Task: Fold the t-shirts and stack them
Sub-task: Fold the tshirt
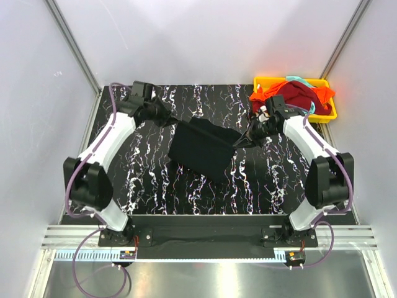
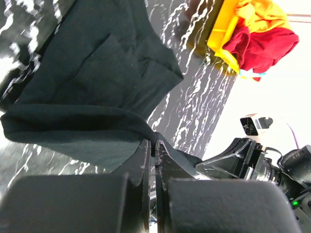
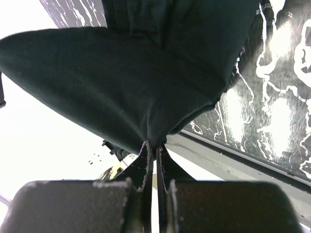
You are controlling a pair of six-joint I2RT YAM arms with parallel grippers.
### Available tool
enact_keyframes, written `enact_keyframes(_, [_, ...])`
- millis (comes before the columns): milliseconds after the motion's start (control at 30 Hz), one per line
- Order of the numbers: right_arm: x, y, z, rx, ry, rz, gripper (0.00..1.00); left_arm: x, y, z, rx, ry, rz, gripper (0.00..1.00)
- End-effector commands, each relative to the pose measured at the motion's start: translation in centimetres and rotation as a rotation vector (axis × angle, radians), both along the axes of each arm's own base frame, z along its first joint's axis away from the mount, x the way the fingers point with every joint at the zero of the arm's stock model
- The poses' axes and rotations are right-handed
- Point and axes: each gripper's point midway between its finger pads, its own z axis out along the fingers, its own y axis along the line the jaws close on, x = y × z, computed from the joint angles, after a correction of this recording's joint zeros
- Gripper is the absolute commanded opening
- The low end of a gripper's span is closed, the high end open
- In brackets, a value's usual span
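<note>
A soft black fabric t-shirt (image 1: 203, 149) hangs in the middle of the frame, partly draped on the black, white-veined marbled tabletop (image 1: 149, 180). The left gripper (image 1: 172, 120) is clamped on its upper-left edge, fingers pressed together over the cloth. The right gripper (image 1: 240, 141) is likewise pinched tight on its right edge. In the upper right, a shallow yellow plastic tray (image 1: 263, 80) holds a crumpled dark red t-shirt (image 1: 298, 94), a bright orange t-shirt (image 1: 322, 96) and a teal t-shirt (image 1: 295, 78), heaped together.
</note>
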Motion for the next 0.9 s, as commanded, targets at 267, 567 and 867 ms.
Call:
enact_keyframes(267, [4.0,-1.5,-0.1,0.035,0.018,0.01,0.0,8.0,-2.5,1.2,-0.079,-0.103,-0.086,0.0])
enact_keyframes(567, [6.6,-3.2,-2.8,0.011,0.038,-0.008,0.0,13.4,-4.3,0.0,-0.1,-0.167,-0.119,0.0])
enact_keyframes(867, [10.1,-5.7,-6.0,-0.09,0.04,-0.063,0.01,17.1,-5.5,-3.6,-0.106,-0.215,-0.149,0.01])
